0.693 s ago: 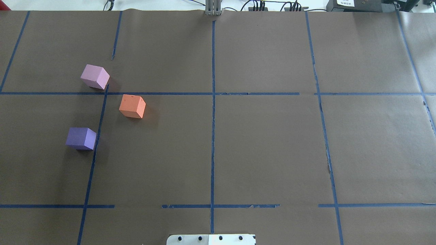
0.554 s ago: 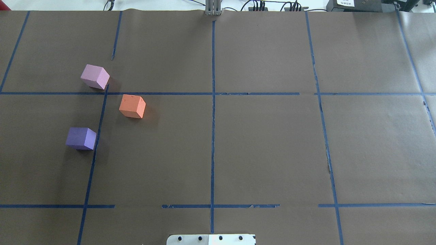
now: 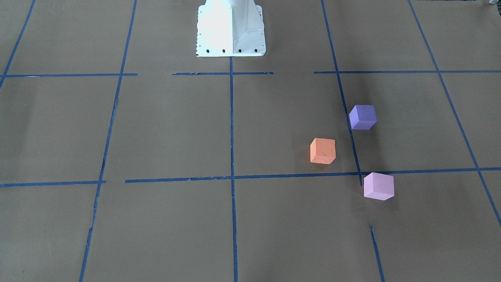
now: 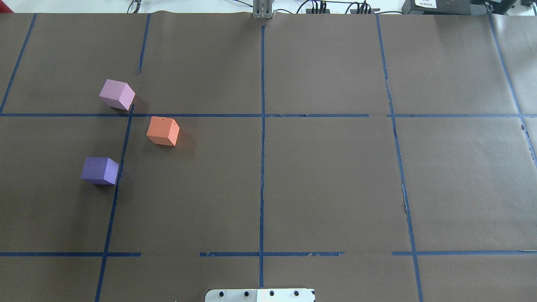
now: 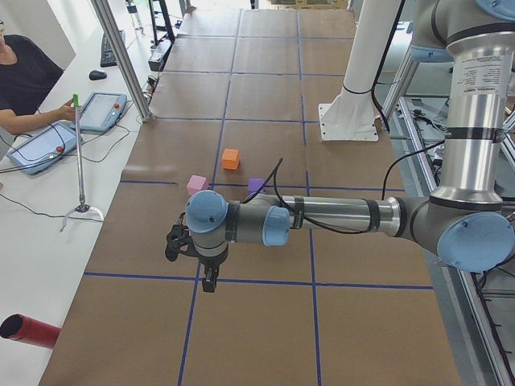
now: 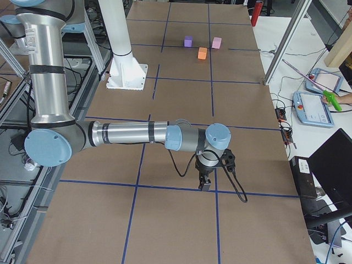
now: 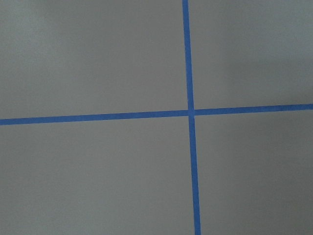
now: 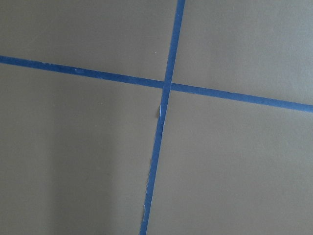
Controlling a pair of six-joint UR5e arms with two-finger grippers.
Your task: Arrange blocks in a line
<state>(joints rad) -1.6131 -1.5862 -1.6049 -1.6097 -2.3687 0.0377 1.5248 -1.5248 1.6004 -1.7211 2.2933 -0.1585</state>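
Observation:
Three foam cubes stand apart on the brown paper at my left side. The pale pink block [image 4: 117, 95] is farthest, the orange block [image 4: 162, 131] is in the middle and offset right, and the violet-blue block [image 4: 100, 170] is nearest. They also show in the front view: pink [image 3: 378, 186], orange [image 3: 323, 150], violet-blue [image 3: 363, 116]. My left gripper [image 5: 208, 281] hangs over the table's left end, away from the blocks. My right gripper [image 6: 204, 184] hangs over the far right end. I cannot tell whether either is open or shut. Both wrist views show only paper and tape.
Blue tape lines [image 4: 262, 126] divide the brown paper into a grid. The white robot base [image 3: 231, 29] stands at the table's near edge. An operator with tablets [image 5: 44, 145] sits along the far side, next to a metal post [image 5: 121, 56].

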